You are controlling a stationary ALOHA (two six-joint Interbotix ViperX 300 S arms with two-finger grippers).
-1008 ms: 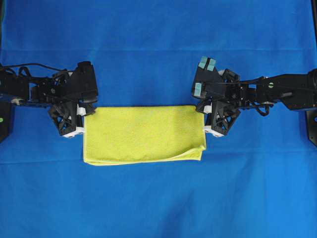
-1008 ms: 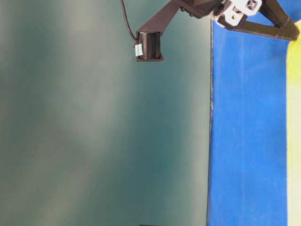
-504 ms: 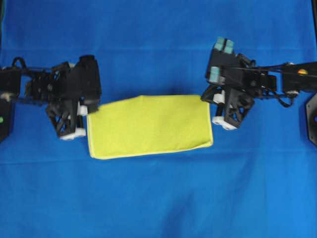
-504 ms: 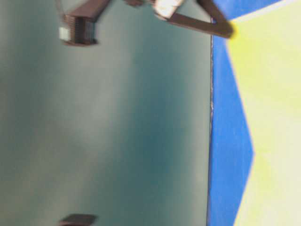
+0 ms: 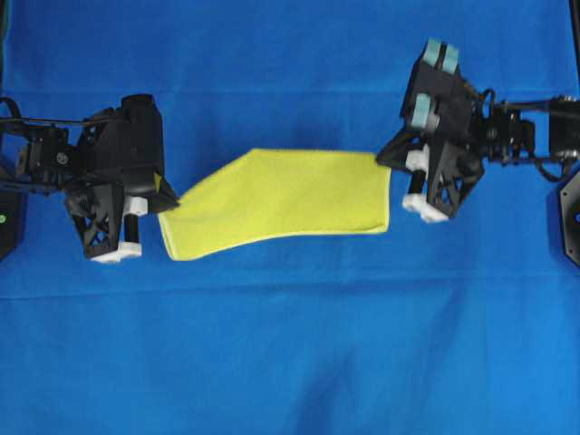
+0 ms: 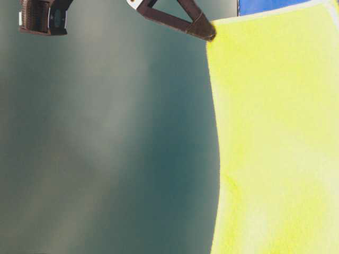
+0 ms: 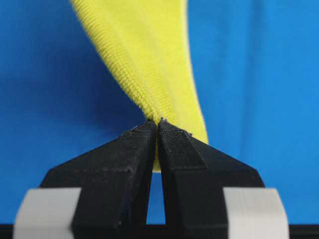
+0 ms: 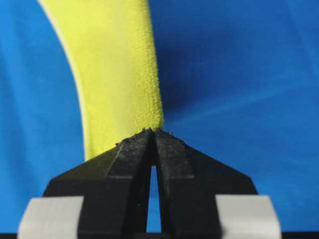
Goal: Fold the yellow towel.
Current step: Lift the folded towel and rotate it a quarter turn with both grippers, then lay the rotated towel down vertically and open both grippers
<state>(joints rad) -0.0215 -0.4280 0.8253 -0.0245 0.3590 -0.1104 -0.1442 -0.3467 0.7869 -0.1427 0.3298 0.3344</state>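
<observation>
The yellow towel (image 5: 281,199), folded into a long band, hangs stretched between my two grippers above the blue table cover (image 5: 290,353). My left gripper (image 5: 172,201) is shut on its left end. My right gripper (image 5: 385,159) is shut on its far right corner. In the left wrist view the black jaws (image 7: 157,124) pinch the bunched towel (image 7: 144,55) at their tips. The right wrist view shows the same: the jaws (image 8: 153,132) closed on the towel's (image 8: 117,74) edge. At table level the towel (image 6: 275,132) fills the right side, a black finger (image 6: 196,24) at its top corner.
The blue cover spreads over the whole table, with open surface in front of and behind the towel. Black arm bases sit at the left edge (image 5: 7,222) and right edge (image 5: 571,217). A dull grey-green backdrop (image 6: 106,137) fills the left of the table-level view.
Both grippers have risen with the towel ends in them. The towel went from lying flat to hanging off the table; the right gripper moved back and outward, the left one mostly just rose.
</observation>
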